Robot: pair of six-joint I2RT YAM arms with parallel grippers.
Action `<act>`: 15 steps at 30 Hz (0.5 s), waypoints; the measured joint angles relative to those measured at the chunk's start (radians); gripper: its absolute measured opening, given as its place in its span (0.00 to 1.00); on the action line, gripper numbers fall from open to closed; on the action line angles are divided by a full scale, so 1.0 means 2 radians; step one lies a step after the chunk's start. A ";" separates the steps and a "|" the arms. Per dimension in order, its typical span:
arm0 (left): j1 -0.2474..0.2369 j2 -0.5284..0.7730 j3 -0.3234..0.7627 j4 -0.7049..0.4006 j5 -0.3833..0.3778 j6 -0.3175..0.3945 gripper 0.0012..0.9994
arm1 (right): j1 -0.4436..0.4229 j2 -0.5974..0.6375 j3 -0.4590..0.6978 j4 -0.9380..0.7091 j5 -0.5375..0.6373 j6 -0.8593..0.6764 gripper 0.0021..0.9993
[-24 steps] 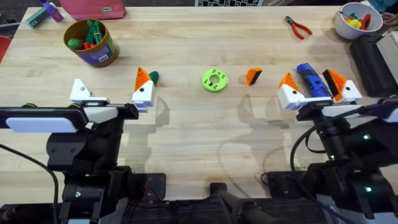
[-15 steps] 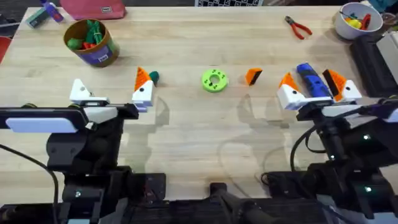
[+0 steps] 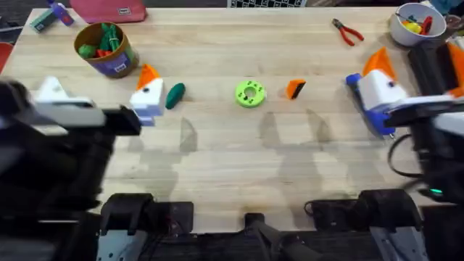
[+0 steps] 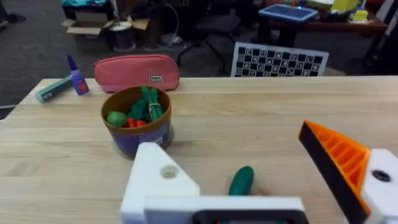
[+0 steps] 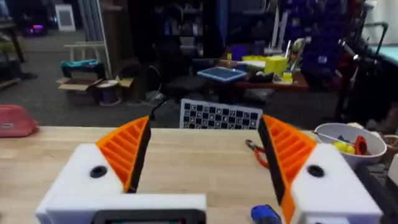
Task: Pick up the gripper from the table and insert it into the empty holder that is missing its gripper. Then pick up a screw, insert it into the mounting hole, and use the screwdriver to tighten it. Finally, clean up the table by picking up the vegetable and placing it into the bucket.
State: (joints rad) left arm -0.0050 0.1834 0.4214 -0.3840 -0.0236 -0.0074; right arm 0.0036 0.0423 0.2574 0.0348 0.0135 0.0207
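Note:
The small orange gripper (image 3: 295, 88) lies on the table right of centre. My left gripper (image 3: 100, 94) hangs open above the table's left side. Its left finger is the bare white holder (image 3: 51, 90) (image 4: 155, 180) with a round hole, and its right finger (image 3: 148, 93) carries an orange wedge. The dark green vegetable (image 3: 175, 94) (image 4: 241, 180) lies just beyond that finger. The bucket (image 3: 106, 49) (image 4: 137, 121) stands at the back left. My right gripper (image 3: 417, 87) is open over the blue screwdriver (image 3: 354, 80) (image 5: 264, 214), which it partly hides. No screw can be made out.
A bright green disc (image 3: 250, 93) sits at mid-table. Red-handled pliers (image 3: 348, 31) (image 5: 256, 152) and a white bowl (image 3: 413, 22) (image 5: 348, 140) are at the back right. A pink pouch (image 3: 109, 9) (image 4: 135, 71) and a glue bottle (image 4: 76, 65) lie behind the bucket.
Both arms have risen toward the camera. The left gripper shifted left and uncovered the vegetable. The right gripper shifted right and back, over the screwdriver.

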 joint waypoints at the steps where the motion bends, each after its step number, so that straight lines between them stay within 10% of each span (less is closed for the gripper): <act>1: 0.000 0.022 0.024 -0.017 0.000 0.000 0.99 | 0.000 0.009 0.021 -0.021 0.000 0.005 0.99; 15: 0.000 0.416 0.316 -0.233 0.000 0.009 0.99 | 0.000 0.262 0.264 -0.332 0.000 0.035 0.99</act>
State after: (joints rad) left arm -0.0051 1.0147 1.0538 -0.8507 -0.0241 0.0116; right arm 0.0036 0.5655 0.7845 -0.6293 0.0135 0.0902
